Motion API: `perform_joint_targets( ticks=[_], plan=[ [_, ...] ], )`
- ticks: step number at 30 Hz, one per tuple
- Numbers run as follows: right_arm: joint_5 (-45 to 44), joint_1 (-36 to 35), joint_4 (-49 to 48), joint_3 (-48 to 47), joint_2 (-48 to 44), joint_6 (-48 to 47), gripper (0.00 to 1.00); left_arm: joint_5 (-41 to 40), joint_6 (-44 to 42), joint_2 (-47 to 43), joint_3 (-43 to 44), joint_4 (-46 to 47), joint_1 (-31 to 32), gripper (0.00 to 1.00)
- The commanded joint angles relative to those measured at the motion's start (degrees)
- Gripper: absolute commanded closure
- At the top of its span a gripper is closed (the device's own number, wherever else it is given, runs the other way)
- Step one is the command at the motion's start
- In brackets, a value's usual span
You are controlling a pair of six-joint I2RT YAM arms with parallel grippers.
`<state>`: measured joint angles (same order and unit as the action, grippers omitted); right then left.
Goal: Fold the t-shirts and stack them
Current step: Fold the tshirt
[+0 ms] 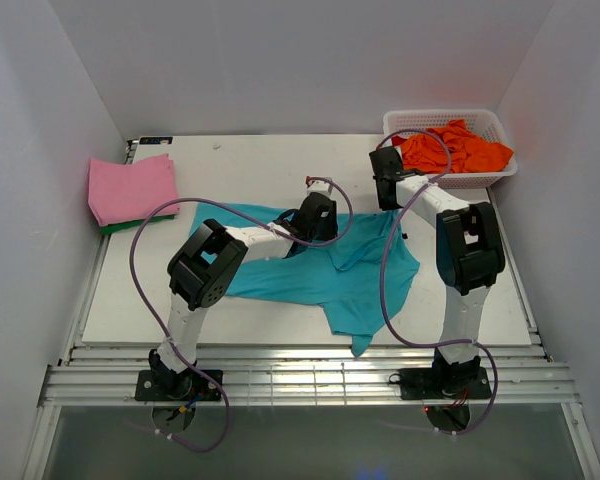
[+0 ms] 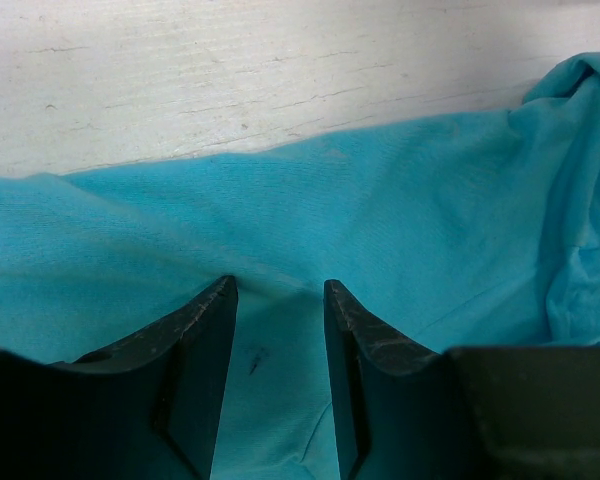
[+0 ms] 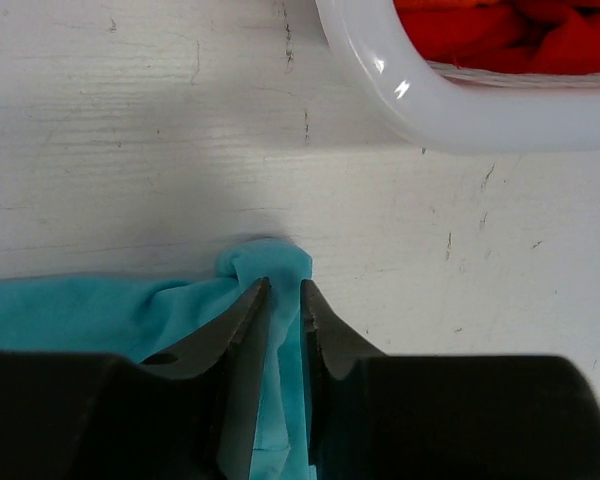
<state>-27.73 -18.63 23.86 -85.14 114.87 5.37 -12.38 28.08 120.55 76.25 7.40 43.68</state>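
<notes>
The white table point(image 1: 280, 160) is carrying everything. The teal t-shirt point(image 1: 360, 275) is lying opened out and rumpled across the table's middle, with one corner trailing off toward the table's near edge. The white lattice basket point(image 1: 492, 125) is sitting at the table's far right corner, and the orange t-shirts point(image 1: 460, 150) are lying heaped inside it. At the table's far left corner the pink t-shirt point(image 1: 130, 188) is lying folded on top of a green t-shirt point(image 1: 115, 228), of which only an edge is showing.

The left gripper point(image 2: 278, 285) is reaching down over the table's middle. Its fingers are standing apart and released, tips down on the teal cloth, which is running flat through the gap between them. The right gripper point(image 3: 284, 285) is working nearer the table's far right corner, just short of the basket's rim. Its fingers are sitting almost together, with a narrow ridge of the teal t-shirt's edge lying between them. I cannot tell whether they are pinching it or merely flanking it.
</notes>
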Motion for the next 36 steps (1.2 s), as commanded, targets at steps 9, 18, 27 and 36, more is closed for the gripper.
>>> perform_joint_targets(
  ticks=[9, 18, 27, 36],
  plan=[
    [3.82, 0.18, -0.48, -3.19, -1.84, -0.88, 0.73, 0.34, 0.84, -0.49, 0.83, 0.51, 0.18, 0.49],
    [4.61, 0.26, -0.21, -3.19, -0.35, -0.62, 0.73, -0.1, 0.58, -0.49, 0.57, 0.51, 0.18, 0.49],
    [3.29, 0.26, 0.66, -3.54, 0.79, -0.97, 0.73, -0.62, 0.58, -1.11, -0.05, 0.51, 0.18, 0.5],
    [1.19, 0.26, 2.6, -4.59, 2.64, -1.76, 0.71, -1.59, 0.84, -1.28, -0.84, 0.34, 0.18, 0.49]
  ],
)
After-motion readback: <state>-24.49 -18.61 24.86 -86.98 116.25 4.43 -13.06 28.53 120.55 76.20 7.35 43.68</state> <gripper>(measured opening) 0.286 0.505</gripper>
